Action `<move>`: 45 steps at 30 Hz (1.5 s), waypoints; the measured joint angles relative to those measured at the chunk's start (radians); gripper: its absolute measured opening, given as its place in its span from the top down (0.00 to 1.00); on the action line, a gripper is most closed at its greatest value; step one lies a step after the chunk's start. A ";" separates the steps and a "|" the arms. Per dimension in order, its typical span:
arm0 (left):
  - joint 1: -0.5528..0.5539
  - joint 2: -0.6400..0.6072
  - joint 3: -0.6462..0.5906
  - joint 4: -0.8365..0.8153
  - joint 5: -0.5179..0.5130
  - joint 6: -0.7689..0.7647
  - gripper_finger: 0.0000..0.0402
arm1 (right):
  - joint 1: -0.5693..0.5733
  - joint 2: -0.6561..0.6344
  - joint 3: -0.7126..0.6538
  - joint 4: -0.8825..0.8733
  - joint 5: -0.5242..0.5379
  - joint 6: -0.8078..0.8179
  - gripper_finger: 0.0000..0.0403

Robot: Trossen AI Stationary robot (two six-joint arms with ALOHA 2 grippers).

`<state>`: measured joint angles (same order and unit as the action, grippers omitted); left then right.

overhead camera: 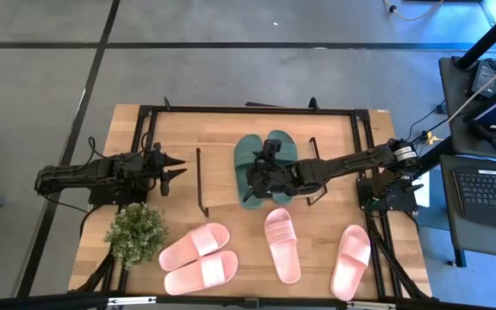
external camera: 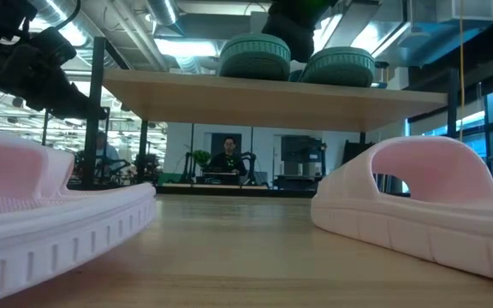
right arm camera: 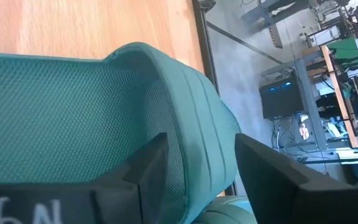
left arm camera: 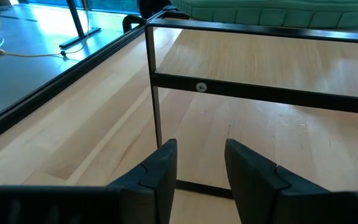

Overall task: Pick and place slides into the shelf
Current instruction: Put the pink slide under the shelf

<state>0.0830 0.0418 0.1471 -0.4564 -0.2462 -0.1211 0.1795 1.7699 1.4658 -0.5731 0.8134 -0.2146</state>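
Wooden table (overhead camera: 317, 258) carries shelf (overhead camera: 218, 159), potted plant (overhead camera: 136, 231), four pink slides (overhead camera: 282, 244). Two green slides (overhead camera: 265, 164) lie on shelf top, under right gripper's (overhead camera: 255, 182) jaws.

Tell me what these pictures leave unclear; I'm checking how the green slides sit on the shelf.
- High view: the right gripper covers part of the green slides, hiding how they touch.
- Low view: the shelf plank hides most of their soles.
- Right wrist view: a slide fills part of the frame, one end cut off.
- Left gripper: empty, waiting.
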 joint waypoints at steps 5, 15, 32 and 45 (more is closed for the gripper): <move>0.000 0.000 0.000 0.000 0.000 0.000 0.68 | 0.020 0.000 0.012 -0.047 -0.004 0.007 0.53; 0.000 0.000 0.000 0.000 0.000 0.000 0.68 | 0.096 -0.001 0.194 -0.251 -0.004 0.088 0.53; 0.000 0.000 0.000 0.000 0.000 0.000 0.68 | 0.461 0.031 0.323 -0.578 -0.392 0.498 0.53; 0.000 0.000 0.000 0.000 0.000 -0.001 0.68 | 0.659 0.037 0.198 -0.675 -0.521 1.144 0.53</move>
<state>0.0830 0.0414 0.1471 -0.4564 -0.2462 -0.1219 0.8389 1.8069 1.6634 -1.2486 0.2924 0.9291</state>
